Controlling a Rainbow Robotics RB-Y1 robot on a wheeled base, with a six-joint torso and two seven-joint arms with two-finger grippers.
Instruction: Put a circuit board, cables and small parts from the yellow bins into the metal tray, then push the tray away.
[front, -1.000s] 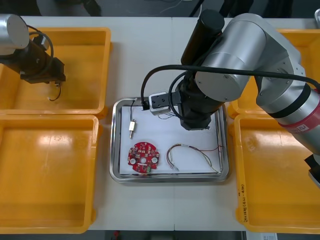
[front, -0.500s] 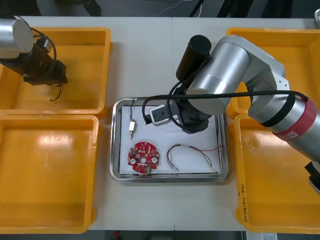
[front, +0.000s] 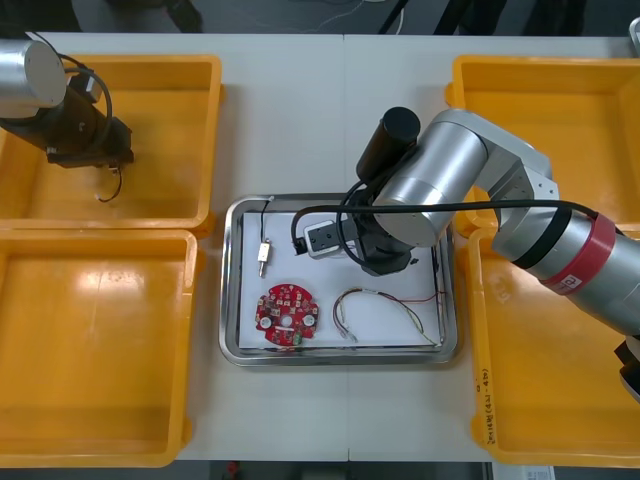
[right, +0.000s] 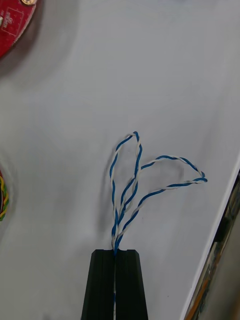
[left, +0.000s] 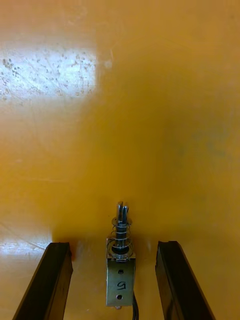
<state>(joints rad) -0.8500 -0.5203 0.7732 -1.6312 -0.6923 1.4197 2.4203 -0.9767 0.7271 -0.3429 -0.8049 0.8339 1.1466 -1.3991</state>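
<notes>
Right wrist view shows the right gripper (right: 115, 252) with its two black fingers pressed together on the end of the blue and white cable (right: 131, 185). The cable's loops spread out in front of the fingers, low over the white inside of the metal tray (front: 228, 300). I cannot tell if the loops touch the tray yet. I think the step in hand is putting this cable down in the tray. The next move calls for the fingers to come apart so the cable drops, and then for the arm to lift away without dragging it out. The circuit board (front: 286, 314), the red and yellow cable (front: 385, 305) and one small metal piece (front: 264, 254) lie in the tray already. The left gripper (left: 115, 250) is down in the far yellow bin (front: 180, 70) on the left side. Its fingers are spread wide, with a small metal part (left: 120, 270) standing between them and not touched by either one. It looks ready to close on that part and carry it to the tray
</notes>
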